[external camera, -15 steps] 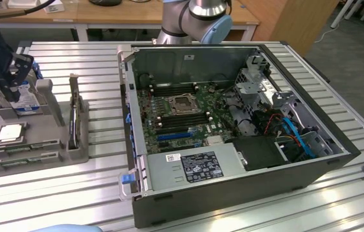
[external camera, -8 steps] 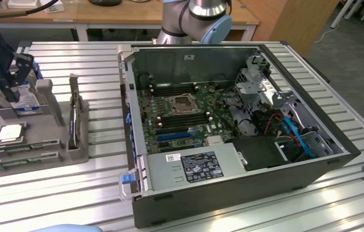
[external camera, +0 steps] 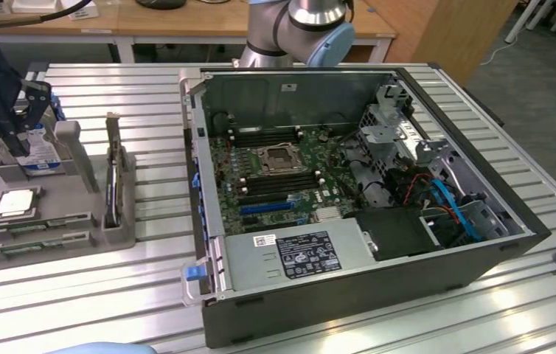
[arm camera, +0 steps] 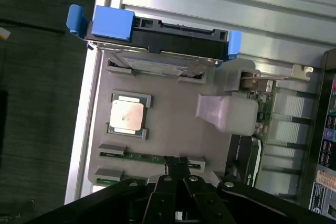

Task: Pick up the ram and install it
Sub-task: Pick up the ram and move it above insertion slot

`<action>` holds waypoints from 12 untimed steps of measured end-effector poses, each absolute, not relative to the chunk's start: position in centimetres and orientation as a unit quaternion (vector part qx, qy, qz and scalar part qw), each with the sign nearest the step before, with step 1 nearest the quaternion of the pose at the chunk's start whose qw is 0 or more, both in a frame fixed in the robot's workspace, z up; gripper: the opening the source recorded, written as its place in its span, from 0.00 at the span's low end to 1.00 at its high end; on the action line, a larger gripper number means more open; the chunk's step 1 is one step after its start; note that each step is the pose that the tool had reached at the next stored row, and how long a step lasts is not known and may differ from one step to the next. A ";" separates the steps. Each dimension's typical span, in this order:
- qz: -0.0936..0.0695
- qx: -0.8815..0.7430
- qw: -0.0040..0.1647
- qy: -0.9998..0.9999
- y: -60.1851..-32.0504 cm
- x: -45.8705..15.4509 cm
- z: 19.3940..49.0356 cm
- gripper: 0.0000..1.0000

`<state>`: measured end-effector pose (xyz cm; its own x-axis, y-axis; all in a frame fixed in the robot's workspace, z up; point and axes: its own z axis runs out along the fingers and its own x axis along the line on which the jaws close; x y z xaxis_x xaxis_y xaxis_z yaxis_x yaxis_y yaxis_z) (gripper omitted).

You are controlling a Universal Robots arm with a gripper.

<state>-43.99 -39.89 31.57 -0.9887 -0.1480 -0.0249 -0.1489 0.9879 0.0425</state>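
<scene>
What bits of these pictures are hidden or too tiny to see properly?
- Wrist view: the shut tool covers the middle of the ram, so I cannot tell whether they touch.
- Exterior view: the tool is cut off by the picture's edge and hides part of the hard drive.
- Exterior view: the writing on the power supply label is too small to read.

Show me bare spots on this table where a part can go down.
Bare table slats lie on the near side of the grey tray and, at the exterior view's right, beyond the computer case. The strip between tray and case is narrow; the tray itself is crowded.
</scene>
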 end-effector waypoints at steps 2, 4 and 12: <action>0.022 -0.082 0.011 0.996 -39.9 -44.0 31.6 0.10; 0.023 -0.090 0.011 0.996 -39.9 -44.0 31.5 0.10; 0.028 -0.123 0.010 0.992 -39.9 -44.0 31.5 0.10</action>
<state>-43.99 -39.89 31.46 -0.9696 -0.2431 -0.0273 -0.2443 0.9682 0.0536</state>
